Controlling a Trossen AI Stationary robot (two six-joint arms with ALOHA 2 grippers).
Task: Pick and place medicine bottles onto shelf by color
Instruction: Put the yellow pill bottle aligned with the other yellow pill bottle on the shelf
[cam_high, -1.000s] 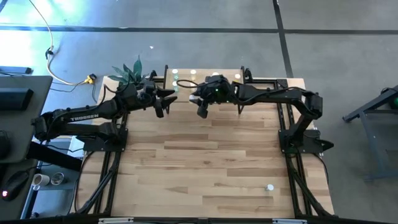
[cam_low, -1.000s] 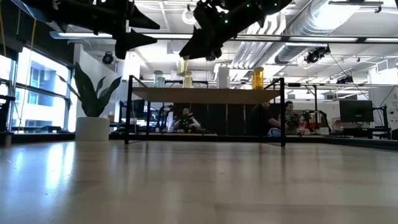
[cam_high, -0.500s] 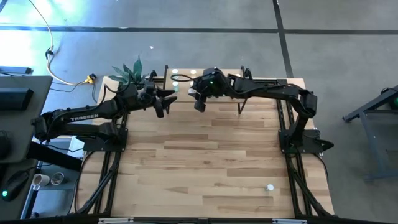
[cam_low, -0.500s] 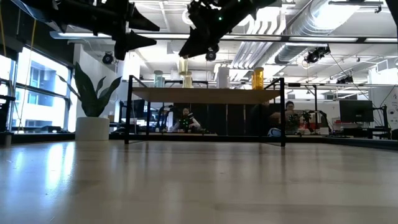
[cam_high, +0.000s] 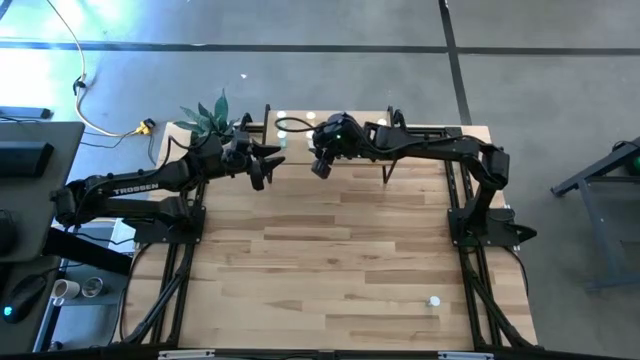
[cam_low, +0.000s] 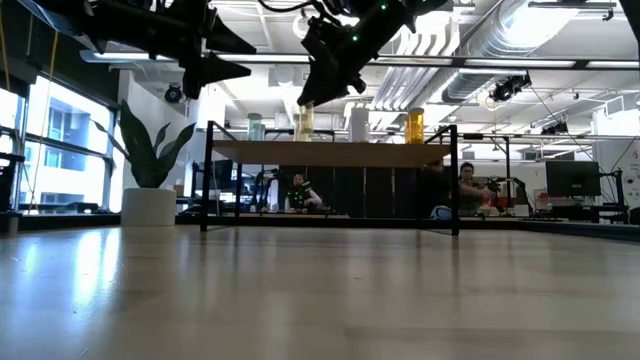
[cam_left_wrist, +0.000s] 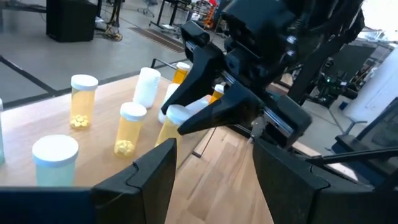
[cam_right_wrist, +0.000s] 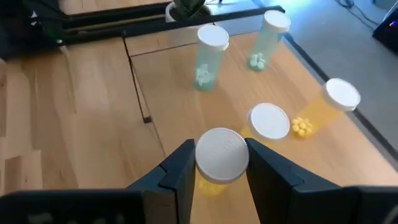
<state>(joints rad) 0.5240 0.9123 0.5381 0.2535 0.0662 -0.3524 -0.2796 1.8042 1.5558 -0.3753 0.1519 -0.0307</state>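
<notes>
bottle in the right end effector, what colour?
Yellow bottle with a white cap, shown best in the right wrist view.

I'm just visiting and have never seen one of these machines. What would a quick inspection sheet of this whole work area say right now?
Surface: wood-plank table, mostly bare.
Job's things: shelf at the far edge carries green, yellow, white and orange bottles; one yellow bottle is in the right gripper, over the shelf beside two yellow ones.
Clutter: a lone small bottle near the table's front right; potted plant by the shelf's left end.
Grippers: right gripper shut on the yellow bottle; left gripper open, empty, beside the shelf.
Cables: yellow cable on the floor, off the table.
Surroundings: seated people beyond the shelf.
</notes>
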